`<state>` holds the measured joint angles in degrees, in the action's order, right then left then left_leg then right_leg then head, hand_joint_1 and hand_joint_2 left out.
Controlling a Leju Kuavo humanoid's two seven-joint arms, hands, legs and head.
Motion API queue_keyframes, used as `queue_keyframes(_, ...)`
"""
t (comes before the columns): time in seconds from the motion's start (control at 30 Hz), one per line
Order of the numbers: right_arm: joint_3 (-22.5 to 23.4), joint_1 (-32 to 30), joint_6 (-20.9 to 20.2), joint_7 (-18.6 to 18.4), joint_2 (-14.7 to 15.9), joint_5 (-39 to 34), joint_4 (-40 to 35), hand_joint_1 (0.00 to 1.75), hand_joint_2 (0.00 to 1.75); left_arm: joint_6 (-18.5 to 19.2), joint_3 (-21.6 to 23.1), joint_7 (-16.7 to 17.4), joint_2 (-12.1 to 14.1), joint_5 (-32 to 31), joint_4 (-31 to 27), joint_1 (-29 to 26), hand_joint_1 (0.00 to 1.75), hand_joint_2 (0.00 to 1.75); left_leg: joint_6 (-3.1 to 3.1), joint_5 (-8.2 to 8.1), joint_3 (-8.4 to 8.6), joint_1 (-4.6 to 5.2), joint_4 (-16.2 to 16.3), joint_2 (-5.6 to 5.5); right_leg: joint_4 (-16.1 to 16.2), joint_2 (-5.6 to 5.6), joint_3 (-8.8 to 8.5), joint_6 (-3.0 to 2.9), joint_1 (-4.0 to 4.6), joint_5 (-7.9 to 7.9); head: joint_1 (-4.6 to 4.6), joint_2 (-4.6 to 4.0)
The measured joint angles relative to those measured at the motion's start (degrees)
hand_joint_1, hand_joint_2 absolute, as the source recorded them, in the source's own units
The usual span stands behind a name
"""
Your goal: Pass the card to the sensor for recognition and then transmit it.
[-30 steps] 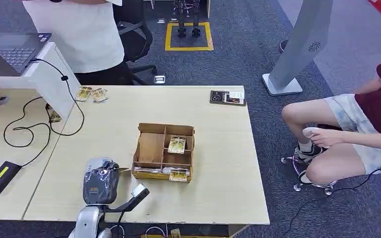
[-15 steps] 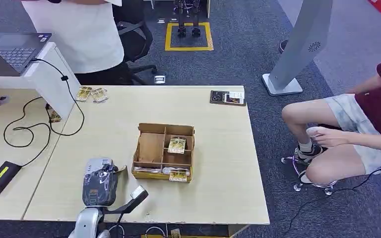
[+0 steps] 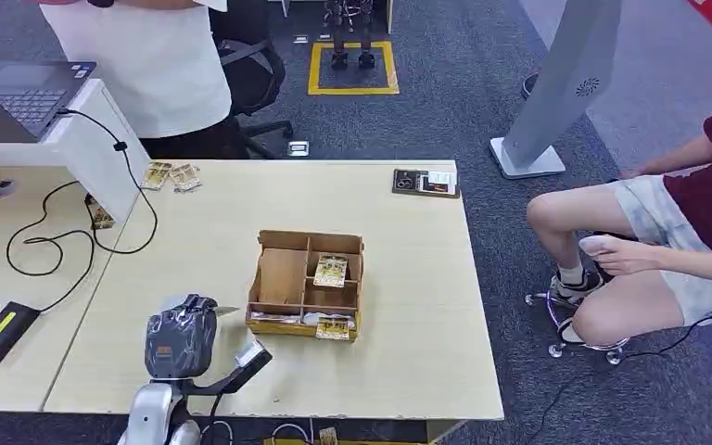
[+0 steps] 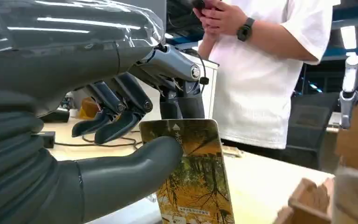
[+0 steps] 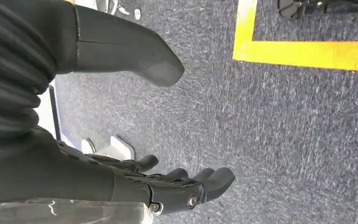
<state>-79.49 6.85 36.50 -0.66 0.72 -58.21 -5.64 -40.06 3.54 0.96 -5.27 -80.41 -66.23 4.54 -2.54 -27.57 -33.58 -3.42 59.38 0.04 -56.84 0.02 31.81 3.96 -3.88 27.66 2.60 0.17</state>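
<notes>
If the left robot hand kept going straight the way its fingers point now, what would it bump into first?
Probably nothing soon. The left robot hand, pinching a yellow printed card, points across bare pale wooden tabletop; the brown cardboard divided tray sits off to its right. Far ahead stands a person in a white shirt, though depth is unclear.

the head view looks forward and down from high over the pale wooden bench (image 3: 399, 278). the left wrist view sits low and close behind its fingers (image 4: 121, 119), facing across that same bench toward the far side. the right wrist view faces down at the grey carpet floor (image 5: 284, 140).
</notes>
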Motion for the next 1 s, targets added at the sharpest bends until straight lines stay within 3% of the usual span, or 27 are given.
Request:
queue_keyframes(0.3,-0.37,-0.01,0.02,0.22,0.39,-0.42,0.31,0.0,1.75,0.0,-2.32,-0.37,-0.9,-2.21,-1.62,-0.55,1.75,1.75,0.0,0.0,0.0,0.0,0.0,0.0,0.0,0.0,-0.01,0.0,0.0,0.0,0.02,0.0)
queue_keyframes(0.4,-0.7,0.0,0.04,0.15,0.39,-0.7,0.39,0.0,1.75,0.0,-2.42,1.93,-0.92,-5.34,-2.71,-0.82,1.75,1.75,0.0,0.0,0.0,0.0,0.0,0.0,0.0,0.0,-0.01,0.0,0.0,0.0,0.02,0.0)
queue_keyframes(0.6,-1.46,0.04,0.28,0.02,0.46,-0.79,0.46,0.0,1.75,0.0,-2.4,10.37,0.33,-6.78,-3.89,-1.06,1.75,1.75,0.0,0.0,0.0,0.0,0.0,0.0,0.0,0.0,0.0,0.0,0.0,0.0,0.02,0.0)
queue_keyframes(0.77,-2.05,0.05,0.37,-0.11,0.48,-1.05,0.46,0.0,1.75,0.0,-0.42,19.08,4.59,-6.8,-3.89,-0.98,1.75,1.75,0.0,0.01,0.01,-0.01,0.0,0.0,-0.01,0.01,0.02,0.0,0.01,0.0,0.02,0.0)
queue_keyframes(1.0,-2.65,0.07,0.35,-0.39,0.5,-1.14,0.46,0.0,1.75,0.02,3.81,27.41,9.81,-6.8,-3.21,-0.31,1.75,1.75,0.0,0.01,0.01,0.0,0.0,0.02,-0.01,0.02,0.02,0.0,0.0,0.0,0.0,0.0)
